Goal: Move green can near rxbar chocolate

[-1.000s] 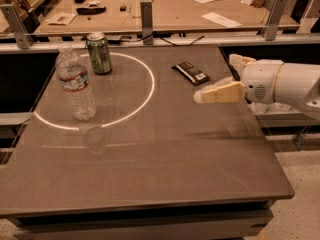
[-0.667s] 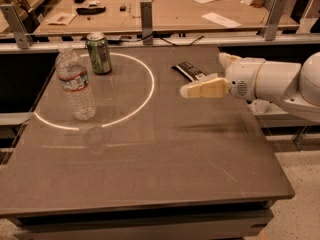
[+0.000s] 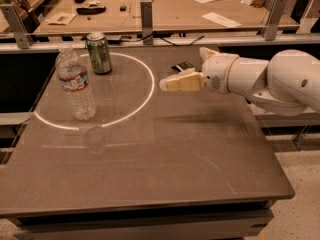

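Observation:
The green can (image 3: 99, 52) stands upright at the far left of the table, just behind the clear water bottle (image 3: 75, 83). The rxbar chocolate (image 3: 182, 66) lies flat at the far middle of the table; my arm covers most of it and only its left end shows. My gripper (image 3: 170, 82) reaches in from the right, above the table's middle, its cream fingers pointing left toward the can. It holds nothing. It is about a third of the table's width from the can.
A bright ring of light (image 3: 150, 86) lies on the dark tabletop (image 3: 150, 174) around the can and bottle. A metal rail (image 3: 150, 40) runs along the table's far edge, with a wooden bench (image 3: 165, 9) of small items behind it.
My gripper and arm have moved left across the table toward the can and now cover most of the rxbar. The can and bottle have not moved.

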`<state>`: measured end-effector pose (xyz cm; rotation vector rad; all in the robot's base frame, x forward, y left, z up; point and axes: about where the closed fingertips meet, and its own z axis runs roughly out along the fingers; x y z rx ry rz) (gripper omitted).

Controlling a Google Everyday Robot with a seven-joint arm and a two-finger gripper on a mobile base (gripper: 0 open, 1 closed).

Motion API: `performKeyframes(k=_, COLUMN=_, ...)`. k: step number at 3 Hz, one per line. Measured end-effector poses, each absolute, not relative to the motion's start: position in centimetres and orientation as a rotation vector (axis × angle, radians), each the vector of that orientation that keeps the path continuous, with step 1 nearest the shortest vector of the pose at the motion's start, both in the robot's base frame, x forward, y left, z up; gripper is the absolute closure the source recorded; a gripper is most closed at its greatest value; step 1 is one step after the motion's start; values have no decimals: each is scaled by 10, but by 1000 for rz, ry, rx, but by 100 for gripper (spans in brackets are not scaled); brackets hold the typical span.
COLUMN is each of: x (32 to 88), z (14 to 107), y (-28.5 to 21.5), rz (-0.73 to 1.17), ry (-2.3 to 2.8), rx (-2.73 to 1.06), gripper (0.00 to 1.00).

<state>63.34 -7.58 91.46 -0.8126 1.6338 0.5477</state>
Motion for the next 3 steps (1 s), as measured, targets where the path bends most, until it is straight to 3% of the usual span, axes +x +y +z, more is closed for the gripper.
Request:
performKeyframes(k=2, x=652, z=915, y=-11, rz=616, ry=1554, rx=-898, gripper=0)
performKeyframes(k=3, x=652, z=915, y=-11, rz=616, ry=1554, rx=-898, gripper=0)
